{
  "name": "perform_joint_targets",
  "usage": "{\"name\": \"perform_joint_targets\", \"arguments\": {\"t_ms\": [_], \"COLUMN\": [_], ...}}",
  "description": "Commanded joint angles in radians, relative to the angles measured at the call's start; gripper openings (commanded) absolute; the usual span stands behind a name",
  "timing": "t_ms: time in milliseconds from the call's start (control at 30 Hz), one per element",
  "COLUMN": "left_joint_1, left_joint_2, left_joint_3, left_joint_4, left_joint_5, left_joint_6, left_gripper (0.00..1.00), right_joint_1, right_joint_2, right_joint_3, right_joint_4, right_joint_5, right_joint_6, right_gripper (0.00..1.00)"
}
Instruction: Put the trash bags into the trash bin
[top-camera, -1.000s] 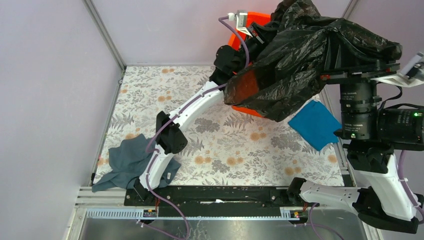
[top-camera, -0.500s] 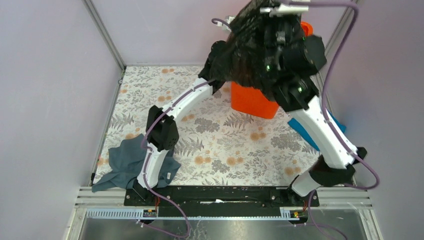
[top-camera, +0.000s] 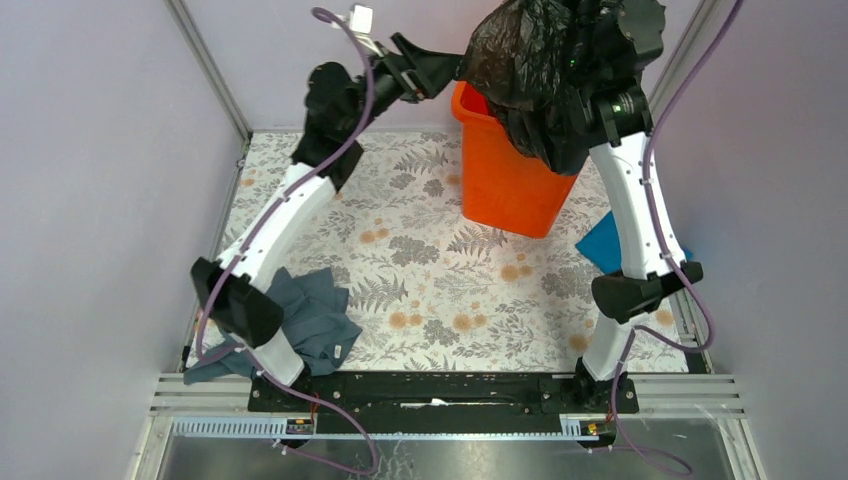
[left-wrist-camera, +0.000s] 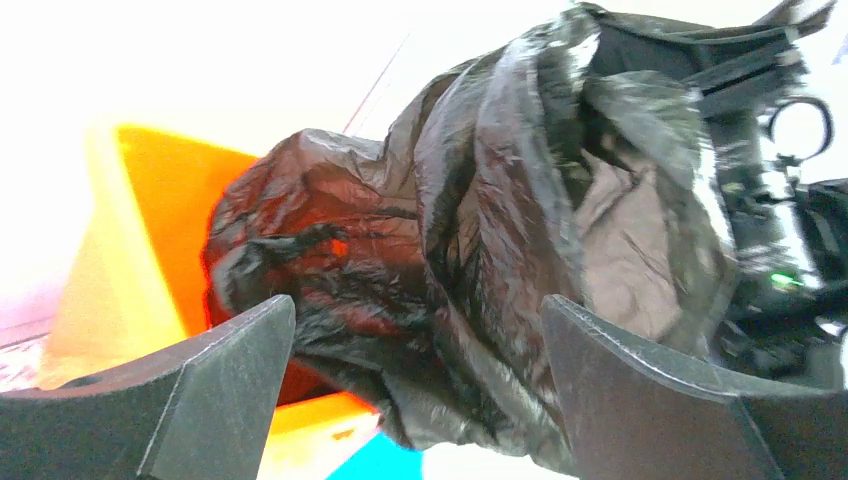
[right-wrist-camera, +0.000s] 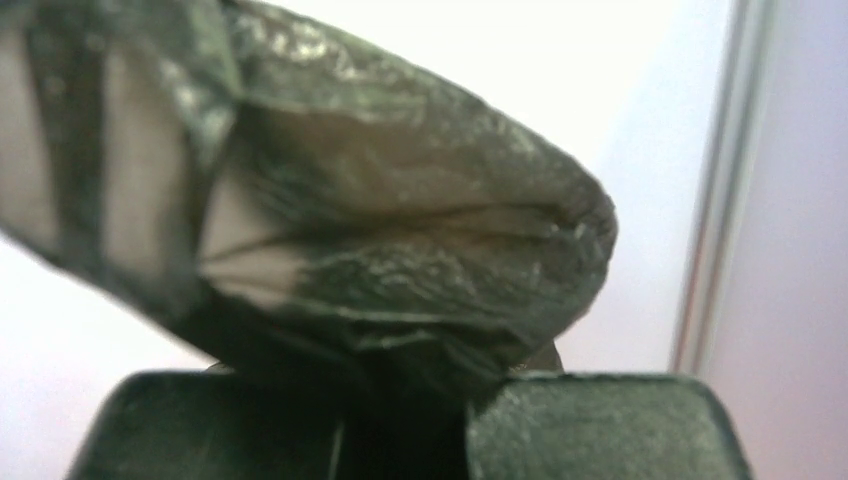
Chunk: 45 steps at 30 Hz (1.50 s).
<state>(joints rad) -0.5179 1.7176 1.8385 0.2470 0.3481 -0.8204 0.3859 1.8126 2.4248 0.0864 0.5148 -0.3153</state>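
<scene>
Above trash bin (top-camera: 500, 190), trash bags (top-camera: 530, 60) hide right fingers (right-wrist-camera: 600, 430) overhead, wrist view: apparently pinching film, left fingers (left-wrist-camera: 210, 400) spread

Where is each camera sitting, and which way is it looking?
Top external: sits above and behind the arms, looks down on the floral table, orange trash bin and black trash bag; left arm and right arm show.
Left wrist: rides the left arm, faces sideways at the bag and bin; the open left gripper frames the bottom.
Right wrist: rides the right arm, faces along the right gripper, which pinches bag film.
Shared: top and left wrist both show the bag at the bin's mouth.
</scene>
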Motion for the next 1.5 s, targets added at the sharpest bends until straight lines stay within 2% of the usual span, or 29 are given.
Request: {"name": "perform_joint_targets", "arguments": {"t_ms": [0, 133, 233, 367, 533, 600, 700, 800, 867, 1100, 1267, 1367, 1400, 1467], "left_joint_1": [0.066, 0.087, 0.088, 0.075, 0.051, 0.039, 0.024, 0.016, 0.016, 0.014, 0.006, 0.003, 0.004, 0.008], "left_joint_2": [-0.114, -0.097, -0.016, 0.07, 0.17, 0.182, 0.172, 0.125, 0.093, -0.052, -0.235, -0.33, -0.339, -0.322], "left_joint_3": [-0.114, -0.173, -0.131, -0.097, -0.027, -0.04, -0.074, -0.14, -0.186, -0.295, -0.396, -0.486, -0.488, -0.452], "left_joint_4": [-0.099, -0.092, -0.082, -0.007, 0.016, 0.067, 0.105, 0.103, 0.115, 0.11, 0.01, 0.028, 0.022, -0.023], "left_joint_5": [0.051, 0.031, 0.028, -0.051, -0.04, -0.017, -0.007, -0.042, -0.054, -0.016, -0.074, -0.11, -0.114, -0.11], "left_joint_6": [0.035, 0.052, 0.006, -0.044, -0.075, -0.091, -0.096, -0.098, -0.12, -0.208, -0.222, -0.207, -0.196, -0.174], "left_gripper": [0.96, 0.93, 0.85, 0.82, 0.78, 0.64, 0.33, 0.1, 0.0, 0.0, 0.0, 0.0, 0.07, 0.35], "right_joint_1": [-0.065, -0.14, -0.173, -0.174, -0.174, -0.175, -0.174, -0.174, -0.175, -0.174, -0.174, -0.175, -0.175, -0.174], "right_joint_2": [0.08, 0.112, 0.075, -0.064, -0.108, -0.125, -0.181, -0.25, -0.275, -0.33, -0.351, -0.354, -0.357, -0.368], "right_joint_3": [0.011, -0.009, -0.083, -0.333, -0.359, -0.38, -0.455, -0.536, -0.548, -0.513, -0.483, -0.47, -0.465, -0.462], "right_joint_4": [-0.035, -0.078, -0.1, 0.102, 0.07, 0.063, 0.081, 0.128, 0.132, 0.082, 0.042, 0.029, 0.026, 0.022], "right_joint_5": [-0.14, -0.218, -0.328, -0.431, -0.487, -0.513, -0.513, -0.496, -0.484, -0.49, -0.486, -0.483, -0.471, -0.452], "right_joint_6": [0.162, 0.367, 0.52, 0.613, 0.658, 0.665, 0.679, 0.688, 0.69, 0.702, 0.741, 0.764, 0.77, 0.774], "right_gripper": [0.0, 0.0, 0.0, 0.0, 0.0, 0.0, 0.0, 0.0, 0.0, 0.0, 0.0, 0.0, 0.0, 0.0]}}
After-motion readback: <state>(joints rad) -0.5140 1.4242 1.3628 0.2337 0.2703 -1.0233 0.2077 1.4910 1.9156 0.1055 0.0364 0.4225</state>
